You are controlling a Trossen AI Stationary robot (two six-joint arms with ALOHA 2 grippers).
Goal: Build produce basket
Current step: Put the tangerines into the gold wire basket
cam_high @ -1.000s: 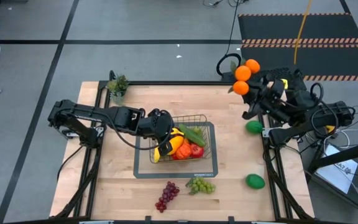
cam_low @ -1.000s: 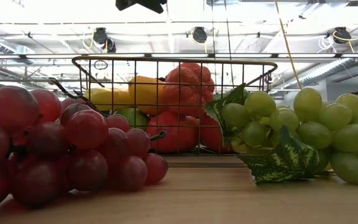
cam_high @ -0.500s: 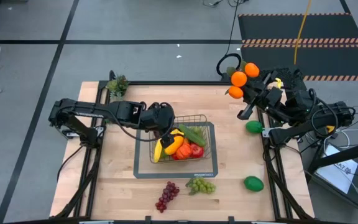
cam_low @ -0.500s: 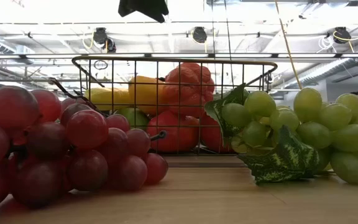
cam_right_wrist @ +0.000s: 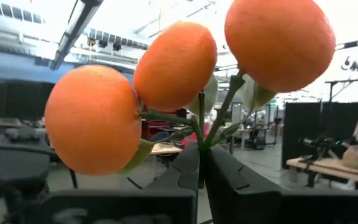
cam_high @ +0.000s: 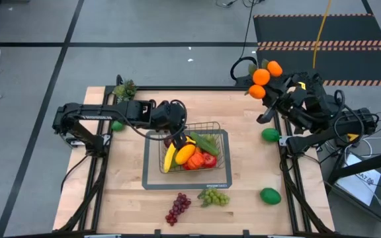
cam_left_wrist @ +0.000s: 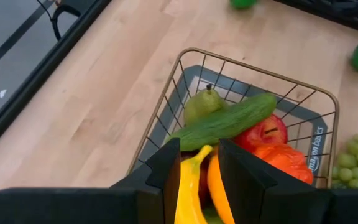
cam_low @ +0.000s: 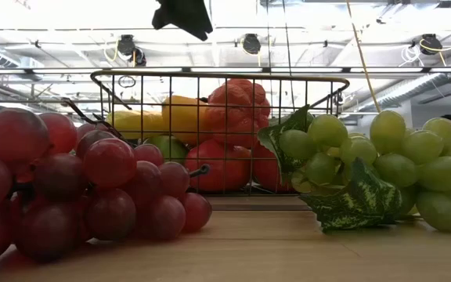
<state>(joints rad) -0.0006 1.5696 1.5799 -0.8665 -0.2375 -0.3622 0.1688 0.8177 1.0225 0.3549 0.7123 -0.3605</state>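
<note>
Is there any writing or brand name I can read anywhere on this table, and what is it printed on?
"amazon basics", partly readable, printed in white on the grey border of the mat under the wire basket, seen from the left wrist view.
The same white mark on the mat in the high view is too small to read.
No other writing is legible.
</note>
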